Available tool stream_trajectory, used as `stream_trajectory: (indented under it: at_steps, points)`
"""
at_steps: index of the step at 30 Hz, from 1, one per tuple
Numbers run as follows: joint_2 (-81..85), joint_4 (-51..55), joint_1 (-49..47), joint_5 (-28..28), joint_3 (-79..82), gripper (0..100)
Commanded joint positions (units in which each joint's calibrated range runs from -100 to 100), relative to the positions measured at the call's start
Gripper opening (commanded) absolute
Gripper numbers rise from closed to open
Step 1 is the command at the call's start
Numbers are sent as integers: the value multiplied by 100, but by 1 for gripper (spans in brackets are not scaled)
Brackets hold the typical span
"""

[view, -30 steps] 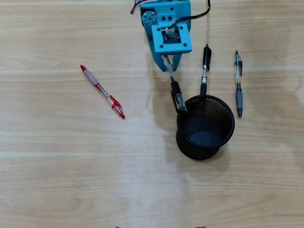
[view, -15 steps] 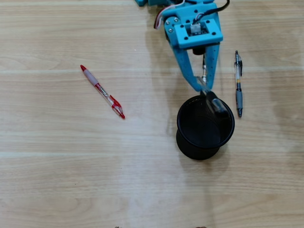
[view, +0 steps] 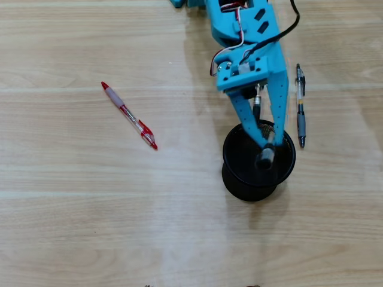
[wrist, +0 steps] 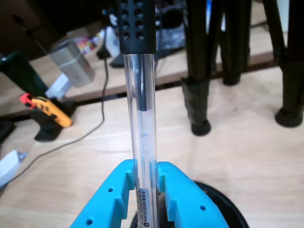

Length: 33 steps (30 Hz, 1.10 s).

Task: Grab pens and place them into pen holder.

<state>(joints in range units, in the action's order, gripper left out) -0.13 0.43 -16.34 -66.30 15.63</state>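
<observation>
While overhead hides grip, wrist shows claw (wrist: pixel 145 183) clamping clear pen (wrist: pixel 141 128) above holder (view: pixel 239 179).

Blue jaws clamp upright clear pen (wrist: pixel 141 142) above pen holder (wrist: pixel 223 204).

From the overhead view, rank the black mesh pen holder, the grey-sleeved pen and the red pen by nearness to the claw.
1. Round black wire-mesh pen holder: directly under the claw.
2. Clear pen with grey rubber sleeve: just right of the holder.
3. Red and clear pen: far left on the table.
</observation>
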Motion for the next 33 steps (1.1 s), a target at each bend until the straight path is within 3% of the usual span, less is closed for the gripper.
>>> stream_trajectory:
  at_steps: [1, 7, 19, 26, 33]
  points:
    - [47, -477, -36, -35, 579, 2]
    - [-30, -1079, 5, 7, 1403, 2]
    - [-13, -1199, -60, 18, 1593, 2]
    - [-13, -1233, -60, 18, 1602, 20]
    - [47, -1749, 13, 399, 1647, 20]
